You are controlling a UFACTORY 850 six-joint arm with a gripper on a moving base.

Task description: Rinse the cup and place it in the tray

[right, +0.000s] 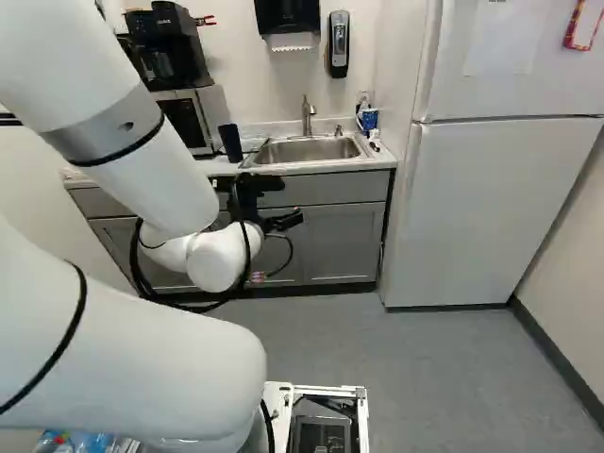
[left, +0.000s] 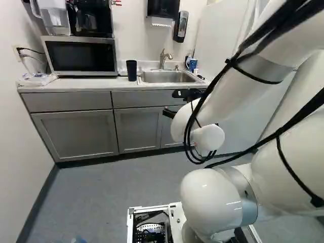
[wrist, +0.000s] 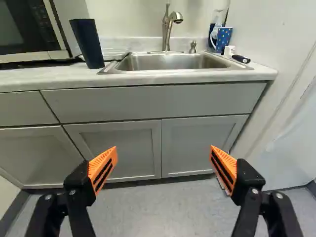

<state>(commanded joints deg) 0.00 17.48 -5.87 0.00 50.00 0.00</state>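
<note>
My gripper [right: 283,222] hangs before the sink cabinets in the right base view, lower than the counter. In the wrist view the gripper [wrist: 163,168] has its orange-padded fingers wide apart, nothing between them. Ahead, a tall dark cup [wrist: 88,43] stands upright on the counter, just beside the steel sink [wrist: 168,61]. The same cup [left: 131,70] shows right of the microwave in the left base view. A faucet [wrist: 169,27] rises behind the basin. A low pale ribbed piece [wrist: 115,52] lies behind the cup; whether it is the tray I cannot tell.
The counter [wrist: 44,77] also bears a microwave [left: 81,55] and, on the sink's other side, a patterned blue cup [wrist: 223,38] with small bottles. Grey cabinets [wrist: 116,148] face the gripper. A white refrigerator [right: 491,208] stands to the right in the right base view.
</note>
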